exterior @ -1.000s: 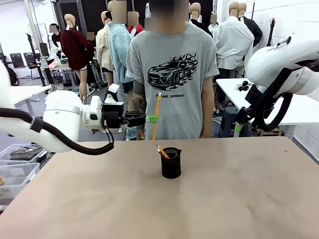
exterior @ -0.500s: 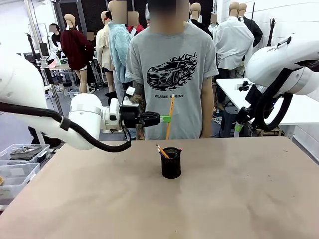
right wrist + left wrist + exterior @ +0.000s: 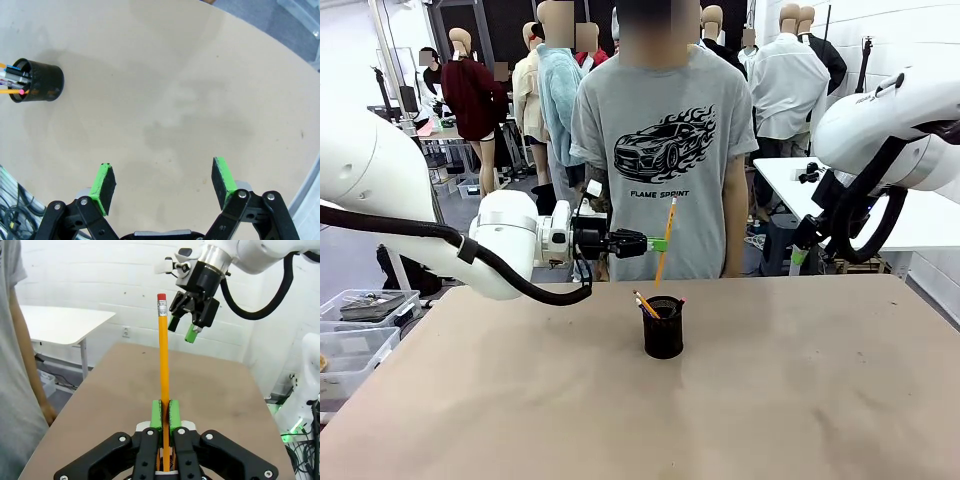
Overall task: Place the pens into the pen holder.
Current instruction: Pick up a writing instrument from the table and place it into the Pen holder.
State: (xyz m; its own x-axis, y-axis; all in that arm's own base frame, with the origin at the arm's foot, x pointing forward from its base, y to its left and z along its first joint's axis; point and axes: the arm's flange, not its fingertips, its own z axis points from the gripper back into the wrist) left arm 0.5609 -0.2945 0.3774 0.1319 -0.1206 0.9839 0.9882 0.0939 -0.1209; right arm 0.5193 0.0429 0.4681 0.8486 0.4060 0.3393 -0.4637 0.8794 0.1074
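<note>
From my remote station, reading the front view from its left edge: my left arm reaches in horizontally above the table (image 3: 800,400), and the left gripper (image 3: 658,244) is closed tight on the yellow pencil (image 3: 665,240). The green pads clamp the shaft low down, in the left wrist view at about its lower third. The pencil (image 3: 162,370) stands nearly upright, tilted slightly, eraser end up, its red eraser and metal ferrule at the top. Its lower tip hangs just above the pen holder (image 3: 663,327), apart from the rim as far as I can judge.

The pen holder stands upright near the table's centre, on the side toward the person (image 3: 665,140), who stands behind the far edge with arms down. Several pens (image 3: 646,304) already sit inside it, leaning toward the left; I note an orange-yellow shaft and a pink-red end at the rim. In the right wrist view the holder (image 3: 37,81) shows from above with its contents pointing outward.

Further right, my right arm is raised off the table's right side. The right gripper (image 3: 164,186) has its jaws spread wide with nothing between the pads; bare tabletop lies below it. The left wrist view shows this gripper (image 3: 185,325) hanging well above the table.
</note>
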